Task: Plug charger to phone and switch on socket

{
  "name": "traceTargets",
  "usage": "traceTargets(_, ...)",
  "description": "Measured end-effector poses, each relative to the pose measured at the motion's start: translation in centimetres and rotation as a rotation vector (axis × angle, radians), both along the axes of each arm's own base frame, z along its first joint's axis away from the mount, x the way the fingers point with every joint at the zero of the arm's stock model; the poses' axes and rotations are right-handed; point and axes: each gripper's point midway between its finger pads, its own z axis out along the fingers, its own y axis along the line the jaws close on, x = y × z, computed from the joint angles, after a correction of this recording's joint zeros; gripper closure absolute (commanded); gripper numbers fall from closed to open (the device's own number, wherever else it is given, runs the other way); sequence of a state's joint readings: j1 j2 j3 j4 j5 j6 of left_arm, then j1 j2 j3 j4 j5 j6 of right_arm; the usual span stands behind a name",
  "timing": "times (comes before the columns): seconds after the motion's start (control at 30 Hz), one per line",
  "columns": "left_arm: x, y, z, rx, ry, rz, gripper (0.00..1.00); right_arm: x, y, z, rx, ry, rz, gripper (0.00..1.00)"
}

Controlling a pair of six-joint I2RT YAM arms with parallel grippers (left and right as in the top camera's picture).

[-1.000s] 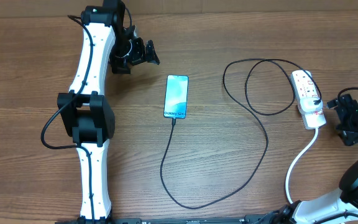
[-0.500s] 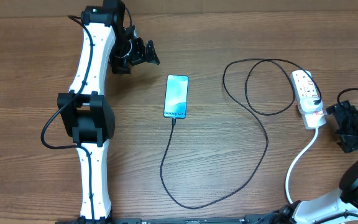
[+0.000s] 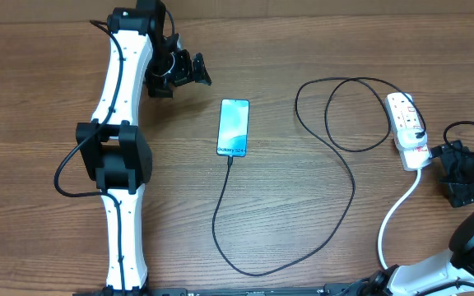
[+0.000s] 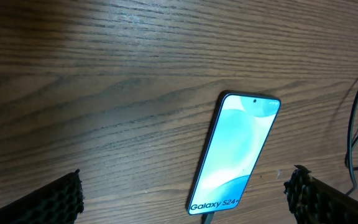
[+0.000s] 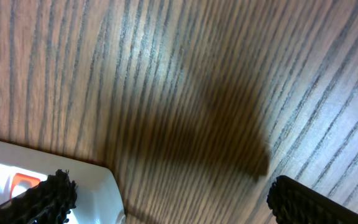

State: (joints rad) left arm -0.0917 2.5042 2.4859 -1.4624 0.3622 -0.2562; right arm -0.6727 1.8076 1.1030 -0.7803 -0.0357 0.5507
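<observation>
The phone (image 3: 233,127) lies mid-table, long axis far-to-near, charger (image 3: 220,222) at its near end; left gripper (image 3: 199,71) and right gripper (image 3: 449,174) both gape empty.

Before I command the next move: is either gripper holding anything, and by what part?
Nothing is held. The left gripper stands open, apart from the phone; the right gripper stands open beside the socket, gripping nothing.
</observation>
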Motion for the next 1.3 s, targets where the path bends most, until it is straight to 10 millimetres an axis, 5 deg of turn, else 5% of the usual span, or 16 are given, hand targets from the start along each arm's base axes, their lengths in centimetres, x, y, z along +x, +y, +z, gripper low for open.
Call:
traceTargets(0.53, 0.0, 0.0, 0.0, 0.0, 0.0, 0.0, 0.0, -0.7, 0.4, 1.2, 0.031, 0.052, -0.001, 0.0)
traceTargets(1.0, 0.0, 0.0, 0.0, 0.0, 0.0, 0.0, 0.0, 1.5, 3.3, 2.4, 0.04, 0.053, 0.166, 0.0)
traceTargets(1.3, 0.0, 0.0, 0.0, 0.0, 0.0, 0.0, 0.0, 1.8, 2.9, 1.8, -0.004, 0.048, 0.184, 0.0)
